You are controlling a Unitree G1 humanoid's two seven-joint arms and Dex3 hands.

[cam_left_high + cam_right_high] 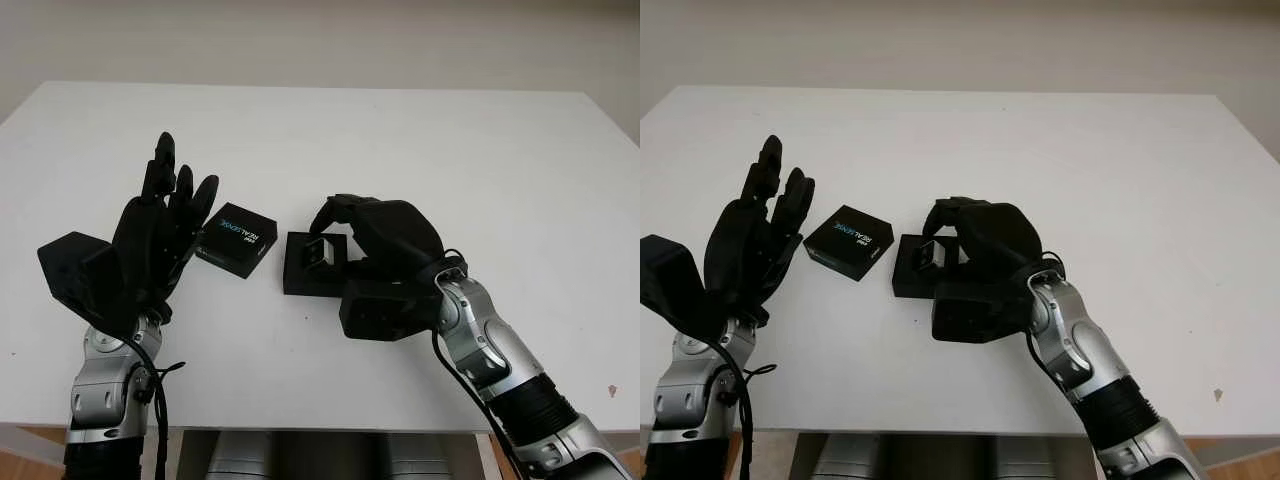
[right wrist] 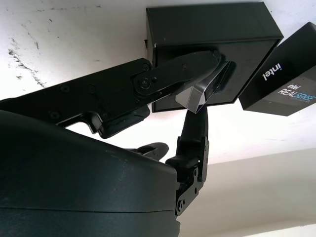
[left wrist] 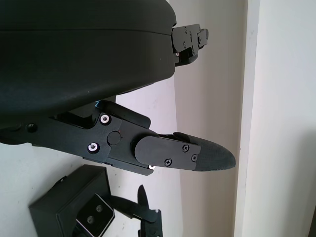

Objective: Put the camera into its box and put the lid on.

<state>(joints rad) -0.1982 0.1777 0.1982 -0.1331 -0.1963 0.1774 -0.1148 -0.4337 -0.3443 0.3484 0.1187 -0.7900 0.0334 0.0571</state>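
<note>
The camera [image 1: 322,250] is pinched in the curled fingers of the right hand [image 1: 372,240], held tilted just over the open black box [image 1: 310,268] near the middle of the desk [image 1: 420,140]. To seat it well, I judge it should be levelled and squared to the cavity before release. The left hand [image 1: 155,235], open and raised nearer the desk's left edge, holds nothing beside the lid [image 1: 237,238], which lies just left of the box.

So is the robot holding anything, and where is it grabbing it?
Right robot hand pinches the small silver camera by its ends, above the open box. Left robot hand is open.
</note>
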